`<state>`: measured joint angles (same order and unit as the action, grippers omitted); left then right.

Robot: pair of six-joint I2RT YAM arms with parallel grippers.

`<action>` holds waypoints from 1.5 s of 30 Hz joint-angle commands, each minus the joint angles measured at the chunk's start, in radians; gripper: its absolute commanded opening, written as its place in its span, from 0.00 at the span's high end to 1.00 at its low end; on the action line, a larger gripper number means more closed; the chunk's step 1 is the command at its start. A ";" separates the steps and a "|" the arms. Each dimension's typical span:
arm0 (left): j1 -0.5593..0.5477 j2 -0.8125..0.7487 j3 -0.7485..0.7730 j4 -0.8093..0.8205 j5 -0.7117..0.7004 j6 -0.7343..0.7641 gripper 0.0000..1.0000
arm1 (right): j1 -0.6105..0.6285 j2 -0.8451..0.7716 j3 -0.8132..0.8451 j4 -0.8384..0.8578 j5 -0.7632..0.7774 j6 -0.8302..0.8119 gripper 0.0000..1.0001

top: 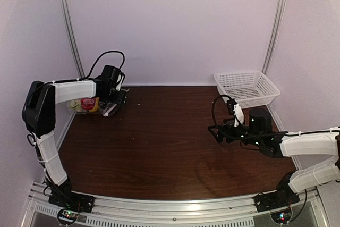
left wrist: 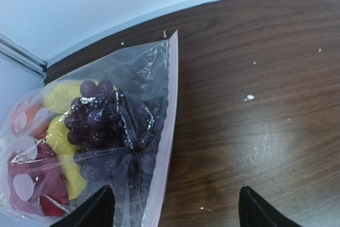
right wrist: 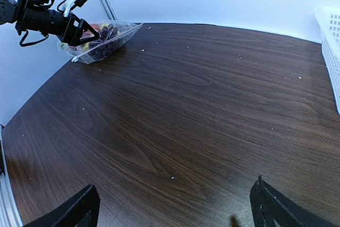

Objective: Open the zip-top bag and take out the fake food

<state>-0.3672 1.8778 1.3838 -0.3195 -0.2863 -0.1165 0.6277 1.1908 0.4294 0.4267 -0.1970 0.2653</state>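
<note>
i am seeing the zip-top bag (top: pixel 91 106) lying at the table's (top: pixel 170 147) 10 o'clock corner, fake food (left wrist: pixel 98 120) inside. left gripper (left wrist: pixel 172 206) is hovering over its zip edge, fingers spread wide. right gripper (right wrist: pixel 175 206) is hanging at 3 o'clock, fingers apart.

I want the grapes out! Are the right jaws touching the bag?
Apart: the top view shows the right gripper across the table from the zip-top bag.
</note>
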 commanded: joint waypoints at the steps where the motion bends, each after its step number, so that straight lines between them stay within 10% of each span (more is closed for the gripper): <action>1: -0.001 0.079 0.058 -0.055 -0.068 0.070 0.24 | -0.012 0.035 -0.020 0.051 -0.046 0.014 0.00; 19: -0.001 0.303 0.205 -0.075 -0.308 0.161 0.50 | -0.026 0.069 -0.001 0.051 -0.083 0.031 0.00; 29: -0.002 0.292 0.189 -0.076 -0.360 0.161 1.00 | -0.029 0.071 0.020 0.032 -0.082 0.027 0.00; 45: -0.218 0.013 0.059 -0.104 -0.133 0.210 1.00 | -0.025 -0.021 0.088 -0.063 -0.137 -0.130 0.00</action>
<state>-0.5293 2.0113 1.4719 -0.4339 -0.5468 0.0769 0.6041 1.2228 0.4896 0.3969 -0.2989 0.2050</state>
